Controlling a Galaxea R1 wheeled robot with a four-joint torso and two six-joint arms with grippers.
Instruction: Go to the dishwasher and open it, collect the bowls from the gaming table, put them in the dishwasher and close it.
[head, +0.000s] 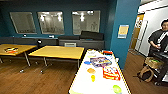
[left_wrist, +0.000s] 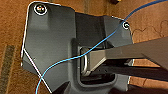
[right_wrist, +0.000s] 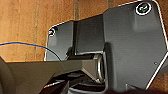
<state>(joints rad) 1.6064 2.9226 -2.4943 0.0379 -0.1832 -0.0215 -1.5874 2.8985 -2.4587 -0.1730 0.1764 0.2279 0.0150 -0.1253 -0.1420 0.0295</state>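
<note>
The gaming table (head: 80, 83), with a white top and yellow rim, stretches away from me at lower centre right in the head view. Bowls stand on it: a blue one (head: 87, 62) farthest, then an orange one (head: 91, 70), a yellow one (head: 93, 78) and, nearest at the right, a green one (head: 117, 88). The dishwasher is out of view. Both wrist views look down on brown wooden floor past the robot's dark plate and bar, with a blue cable (left_wrist: 75, 57) running across.
Two flat colourful game boxes (head: 100, 61) (head: 111, 73) lie on the gaming table. Two yellow wooden tables (head: 58, 52) (head: 15, 48) stand to the left on wooden floor. A teal wall corner (head: 122, 32) rises past the table. A person (head: 160, 37) stands at the right beside bags (head: 147, 72).
</note>
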